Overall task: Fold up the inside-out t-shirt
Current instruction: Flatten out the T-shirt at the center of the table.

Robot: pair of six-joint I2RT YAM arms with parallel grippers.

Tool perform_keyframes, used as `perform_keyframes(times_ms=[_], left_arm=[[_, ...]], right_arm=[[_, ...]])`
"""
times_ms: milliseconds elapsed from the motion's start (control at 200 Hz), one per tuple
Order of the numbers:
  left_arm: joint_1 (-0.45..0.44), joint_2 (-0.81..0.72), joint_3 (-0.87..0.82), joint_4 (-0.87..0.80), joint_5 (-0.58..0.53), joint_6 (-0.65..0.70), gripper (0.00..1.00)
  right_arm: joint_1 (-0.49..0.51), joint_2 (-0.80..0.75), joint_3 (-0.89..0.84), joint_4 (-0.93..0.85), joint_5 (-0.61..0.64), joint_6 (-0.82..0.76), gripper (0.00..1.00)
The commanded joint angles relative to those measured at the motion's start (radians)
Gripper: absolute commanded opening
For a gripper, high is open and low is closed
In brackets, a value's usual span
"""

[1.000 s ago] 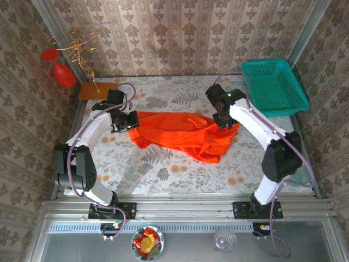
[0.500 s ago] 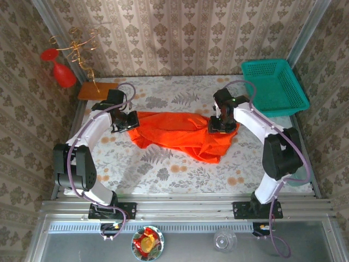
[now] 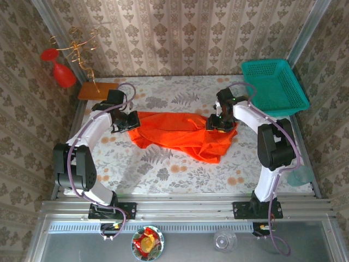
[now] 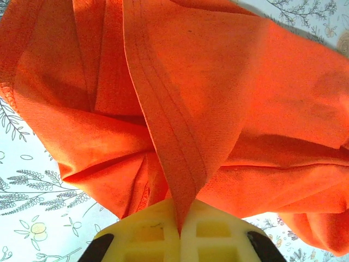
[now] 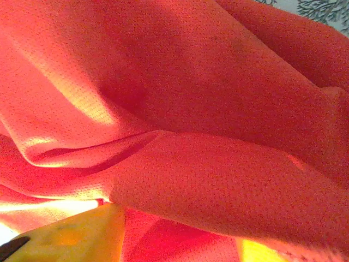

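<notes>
- My left end effector [image 3: 131, 121] sits at the left end of the inside-out t-shirt [image 3: 180, 134], low over the desk [image 3: 163, 166].
- In the left wrist view that end effector [image 4: 180, 218] is closed tight: its two yellow fingers [image 4: 142, 234] meet on a stitched hem band of the shirt [image 4: 229, 109], which rises straight up out of the pinch.
- The rest of the cloth fans out beyond that band in loose folds, with the flowered desk cover [image 4: 32, 218] showing at the lower left.
- My right end effector [image 3: 215, 124] is down on the right part of the shirt, where the cloth bunches up darkest.
- In the right wrist view, orange-red cloth [image 5: 191, 109] lies draped across the space between my yellow fingers [image 5: 76, 234], which stand apart (I cannot tell whether they press the cloth or merely sit around it).
- The shirt lies crumpled across the middle of the desk, stretched from one end effector to the other, with a wider lobe sagging toward the near edge on the right.
- The seams face outward along the hem I hold.
- A teal basket [image 3: 272, 82] sits at the far right corner of the desk, apart from the shirt.
- An orange board [image 3: 97, 90] lies at the far left corner, just behind my left arm.
</notes>
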State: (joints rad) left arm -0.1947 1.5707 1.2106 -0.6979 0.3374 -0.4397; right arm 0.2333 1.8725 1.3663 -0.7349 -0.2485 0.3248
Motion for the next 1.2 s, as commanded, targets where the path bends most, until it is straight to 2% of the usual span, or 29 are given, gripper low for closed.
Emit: perform_keyframes(times_ms=[0, 360, 700, 790, 890, 970, 1040, 1195], left_arm=[[0.006, -0.019, -0.008, 0.002, 0.012, 0.012, 0.00], [0.006, -0.015, -0.010, 0.006, 0.012, 0.013, 0.00], [0.006, -0.014, -0.020, 0.004, 0.013, 0.019, 0.00], [0.006, -0.014, -0.020, 0.008, 0.014, 0.018, 0.00], [0.006, -0.012, -0.023, 0.008, 0.014, 0.018, 0.00], [0.005, -0.011, -0.024, 0.007, 0.014, 0.018, 0.00], [0.006, -0.012, -0.026, 0.007, 0.012, 0.019, 0.00], [0.006, -0.004, -0.027, 0.009, 0.015, 0.016, 0.00]], right_arm=[[-0.011, 0.018, -0.005, 0.032, -0.069, -0.006, 0.56], [-0.021, -0.069, -0.074, 0.090, -0.176, 0.003, 0.50], [-0.022, -0.122, -0.111, 0.112, -0.181, 0.011, 0.34], [-0.022, -0.111, -0.107, 0.098, -0.119, 0.014, 0.31], [-0.023, -0.087, -0.086, 0.041, 0.040, 0.033, 0.31], [-0.023, -0.079, -0.089, 0.029, 0.103, 0.041, 0.34], [-0.022, -0.073, -0.098, 0.044, 0.100, 0.040, 0.38], [-0.022, -0.043, -0.118, 0.125, -0.015, 0.054, 0.40]])
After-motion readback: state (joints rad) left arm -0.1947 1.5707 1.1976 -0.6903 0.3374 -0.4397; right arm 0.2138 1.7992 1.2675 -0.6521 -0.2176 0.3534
